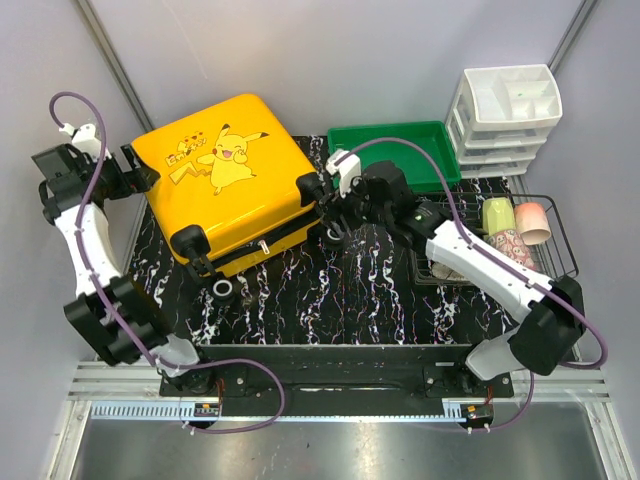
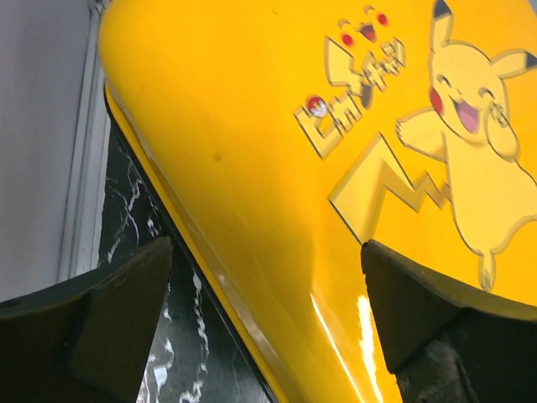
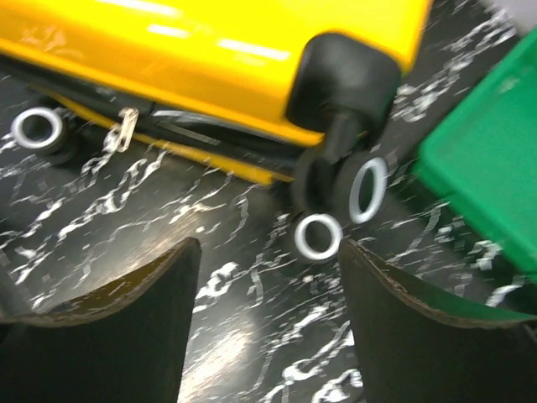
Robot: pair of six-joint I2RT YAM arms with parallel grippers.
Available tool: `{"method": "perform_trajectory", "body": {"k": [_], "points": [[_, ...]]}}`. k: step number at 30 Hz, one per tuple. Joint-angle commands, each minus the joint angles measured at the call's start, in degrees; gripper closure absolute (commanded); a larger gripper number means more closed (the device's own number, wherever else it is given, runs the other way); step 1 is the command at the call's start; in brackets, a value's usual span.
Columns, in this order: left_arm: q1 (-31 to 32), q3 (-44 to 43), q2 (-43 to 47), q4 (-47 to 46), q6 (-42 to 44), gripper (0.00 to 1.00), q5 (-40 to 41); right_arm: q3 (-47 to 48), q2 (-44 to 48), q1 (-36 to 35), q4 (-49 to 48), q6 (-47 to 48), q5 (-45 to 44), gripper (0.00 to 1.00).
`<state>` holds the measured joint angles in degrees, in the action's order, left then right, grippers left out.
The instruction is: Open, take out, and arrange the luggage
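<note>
Two grippers, both empty. Luggage lies closed and flat on the marbled table, upper left of centre in the top view, green tray just right of it. Left gripper spread wide over the shell's left edge, contact unclear. Right gripper jaws apart, nothing between, near the wheel at the case's lower-right corner.

Bright, even light (right-wrist view motion-blurred)

Yellow luggage fills the view — Pikachu print showing — beyond wide-apart fingers.
</note>
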<state>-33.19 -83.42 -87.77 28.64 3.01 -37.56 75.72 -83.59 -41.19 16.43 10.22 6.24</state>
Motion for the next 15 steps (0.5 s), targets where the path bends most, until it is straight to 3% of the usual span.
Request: {"method": "perform_trajectory", "body": {"k": [1,9,15], "points": [[-0.30,5.88,10.50,-1.40,1.21,0.01,-3.92,-3.30,-0.17,-2.83,-1.39,-9.24,8.96,0.27],[-0.12,12.05,18.32,12.21,9.29,0.07,-11.57,3.81,-9.73,-8.21,-0.79,-9.34,8.62,0.27],[-0.12,16.61,26.31,15.04,9.48,0.06,-11.92,8.92,-11.17,-8.21,3.62,-8.29,-10.18,0.20]]}}
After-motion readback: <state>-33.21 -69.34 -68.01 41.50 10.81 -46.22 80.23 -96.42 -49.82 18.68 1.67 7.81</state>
